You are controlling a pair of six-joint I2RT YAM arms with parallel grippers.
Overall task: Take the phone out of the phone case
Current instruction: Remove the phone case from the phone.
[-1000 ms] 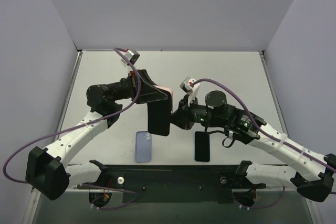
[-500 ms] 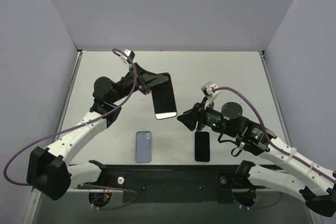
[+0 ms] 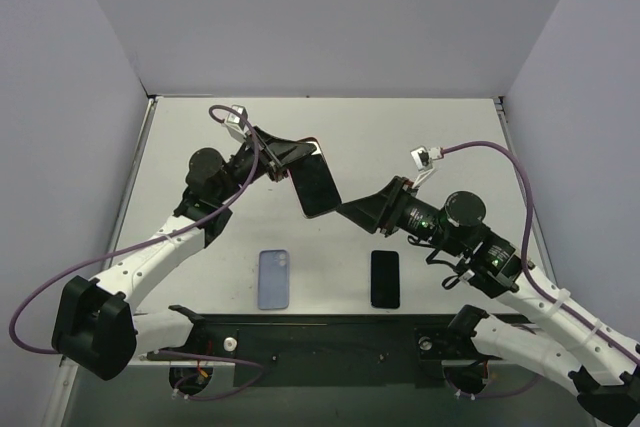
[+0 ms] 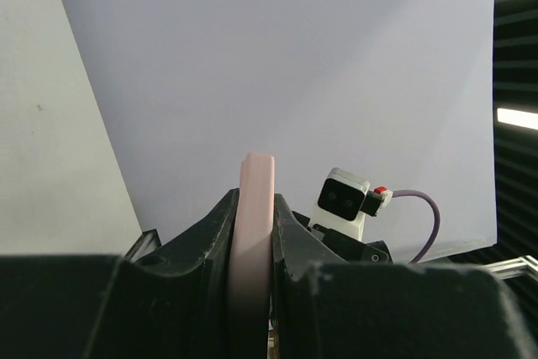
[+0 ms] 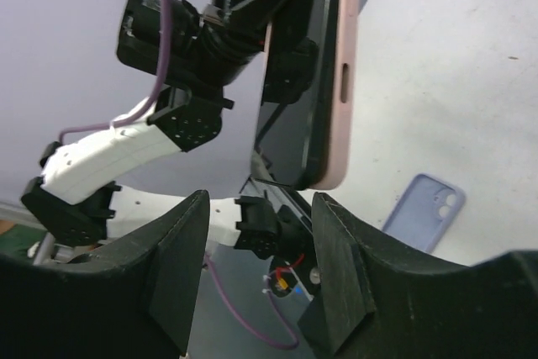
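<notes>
In the left wrist view, the left gripper [image 4: 252, 212] clamps a pink phone case [image 4: 256, 174] seen edge-on. The right wrist view reveals the dark phone [image 5: 319, 132] inside, just beyond the parted right gripper [image 5: 261, 203].

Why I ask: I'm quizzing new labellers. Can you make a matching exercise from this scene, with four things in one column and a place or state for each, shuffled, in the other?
Things
1. pink-cased phone
2. blue case
3. black phone
4. right gripper

Places or states
A. flat on the table, on the right arm's side
B. open, holding nothing, pointing at the raised phone's lower end
C. held in the air by the left gripper
D. flat on the table, on the left arm's side

Pairs: 1-C, 2-D, 3-A, 4-B
</notes>
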